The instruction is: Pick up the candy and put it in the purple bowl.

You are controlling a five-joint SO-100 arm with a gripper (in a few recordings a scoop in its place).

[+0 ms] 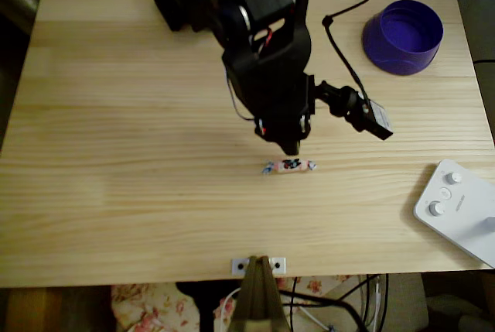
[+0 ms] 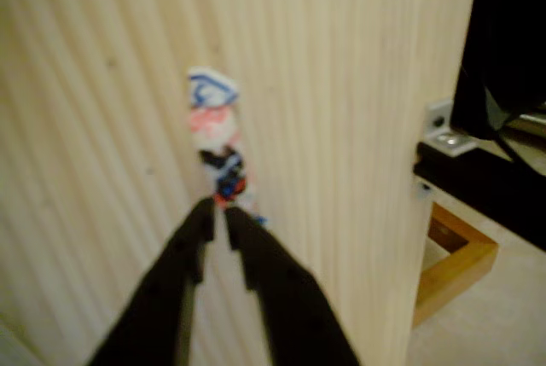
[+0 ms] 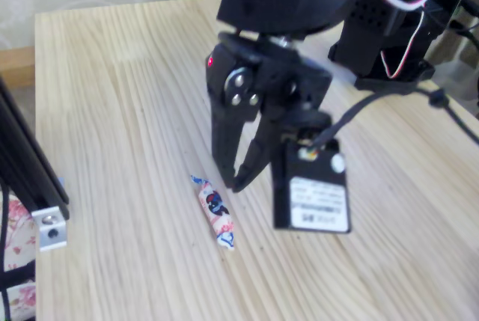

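One candy point(image 1: 288, 166), one purple bowl point(image 1: 403, 36).

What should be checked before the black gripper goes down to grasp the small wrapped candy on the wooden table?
1. Small pinkish-white wrapped candy lies flat and free on the light wooden table: ok.
2. Black two-finger gripper empty: ok.
3. Jaws wide enough to straddle the candy: not ok, the tips nearly meet.
4. Tips centred over the candy: not ok, they sit just beside it.
5. Round purple plastic bowl empty and unobstructed: ok.
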